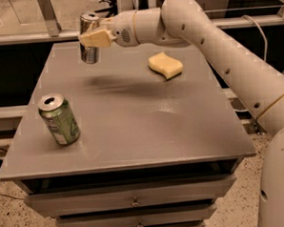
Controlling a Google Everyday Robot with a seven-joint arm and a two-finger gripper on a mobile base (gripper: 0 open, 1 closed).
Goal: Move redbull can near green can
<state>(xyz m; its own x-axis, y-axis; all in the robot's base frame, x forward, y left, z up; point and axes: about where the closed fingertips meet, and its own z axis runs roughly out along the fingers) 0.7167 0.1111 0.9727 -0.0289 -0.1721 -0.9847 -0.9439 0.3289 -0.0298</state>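
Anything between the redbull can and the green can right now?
Nothing visible. The gripper holds the redbull can over the far left of the table; only bare top lies between it and the green can at front left. The sponge sits off to the right, clear of that line.
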